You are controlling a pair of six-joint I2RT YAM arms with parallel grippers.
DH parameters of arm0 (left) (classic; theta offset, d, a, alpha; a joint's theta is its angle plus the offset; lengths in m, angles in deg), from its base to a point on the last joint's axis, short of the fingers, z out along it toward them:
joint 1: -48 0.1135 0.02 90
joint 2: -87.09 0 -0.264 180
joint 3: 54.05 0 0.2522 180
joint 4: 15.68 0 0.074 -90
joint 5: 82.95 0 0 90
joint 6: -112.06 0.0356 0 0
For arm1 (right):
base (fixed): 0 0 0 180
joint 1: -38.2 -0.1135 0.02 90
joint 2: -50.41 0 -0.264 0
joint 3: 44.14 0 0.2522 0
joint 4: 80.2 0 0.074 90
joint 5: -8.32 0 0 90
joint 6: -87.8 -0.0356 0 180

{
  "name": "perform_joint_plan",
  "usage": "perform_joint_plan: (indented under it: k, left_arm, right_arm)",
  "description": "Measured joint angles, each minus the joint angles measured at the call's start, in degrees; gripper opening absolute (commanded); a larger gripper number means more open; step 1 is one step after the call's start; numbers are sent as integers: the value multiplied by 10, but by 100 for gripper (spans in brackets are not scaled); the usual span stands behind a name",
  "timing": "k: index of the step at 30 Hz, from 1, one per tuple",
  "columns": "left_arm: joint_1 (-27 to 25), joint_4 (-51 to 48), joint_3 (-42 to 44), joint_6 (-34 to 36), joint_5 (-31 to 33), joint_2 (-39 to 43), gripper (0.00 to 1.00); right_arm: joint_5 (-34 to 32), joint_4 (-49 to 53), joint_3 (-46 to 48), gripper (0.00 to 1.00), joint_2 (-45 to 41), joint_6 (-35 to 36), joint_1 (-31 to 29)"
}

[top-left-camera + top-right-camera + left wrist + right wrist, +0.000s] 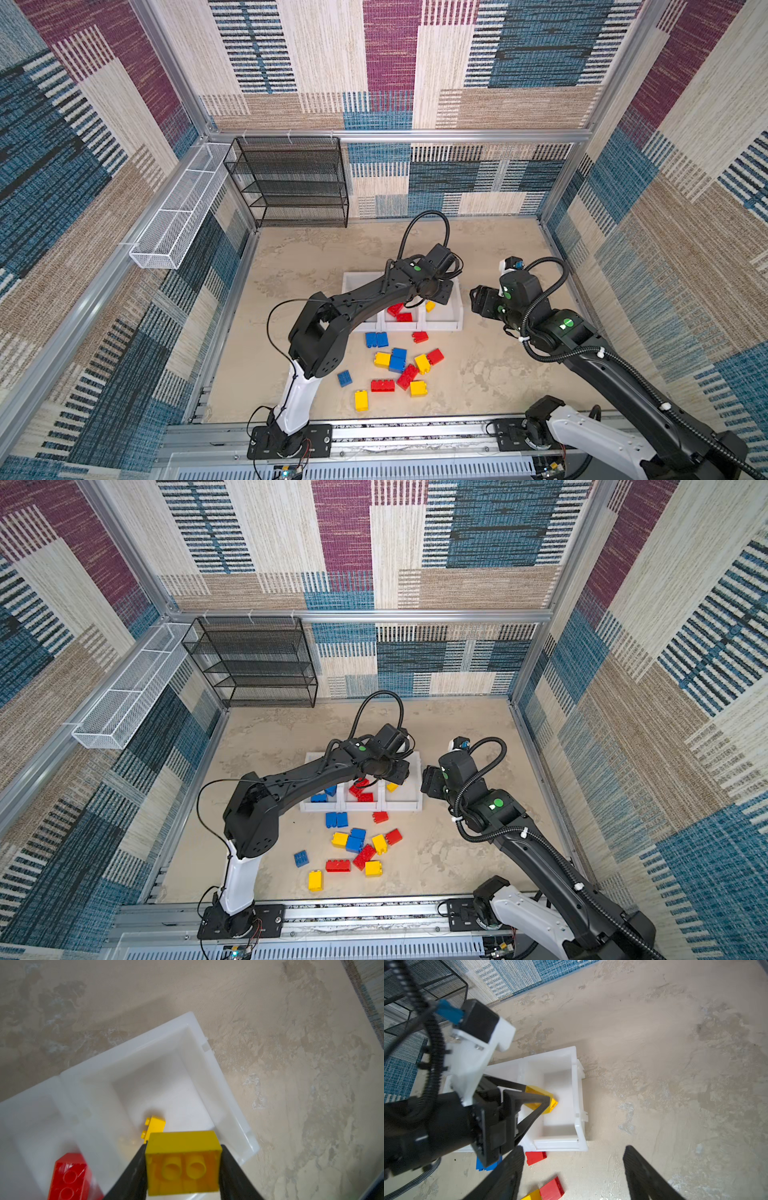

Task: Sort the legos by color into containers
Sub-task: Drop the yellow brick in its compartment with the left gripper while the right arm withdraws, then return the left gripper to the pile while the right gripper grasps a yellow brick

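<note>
My left gripper point(184, 1146) is shut on a yellow lego point(182, 1165), gripped by its two sides with its hollow underside facing the camera. It hangs over the rightmost of the three joined white containers point(199, 1039), where another yellow lego point(155, 1126) lies. Red legos point(399, 313) sit in the middle bin and blue ones point(320, 798) in the left bin. Several loose legos point(399, 365) in red, blue and yellow lie on the floor in front of the containers point(457, 318). My right gripper point(574, 1167) hovers open and empty just right of the bins, also seen in a top view point(478, 301).
A black mesh shelf rack point(291, 183) stands at the back left. A long white wire basket point(178, 208) hangs on the left wall. Patterned walls close in the floor on three sides, and a metal rail point(415, 432) runs along the front.
</note>
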Motion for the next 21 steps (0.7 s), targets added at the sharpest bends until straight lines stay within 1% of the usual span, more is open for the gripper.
perform_joint_plan:
  k: [5,8,12,17,21]
  left_arm:
    - [0,-3,-28,11,-14,-45,55]
    - [0,-3,-28,13,-14,-51,60]
    - [0,3,-19,13,-14,-50,64]
    - [4,15,12,12,-14,-24,65]
    - [16,33,67,4,-14,32,65]
  right_arm:
    - [-1,12,2,78,-9,-2,2]
    - [0,15,5,78,-10,-3,2]
    - [2,19,7,78,-10,-6,2]
    - [2,20,6,79,-7,-5,2]
    - [4,20,6,79,0,-5,2]
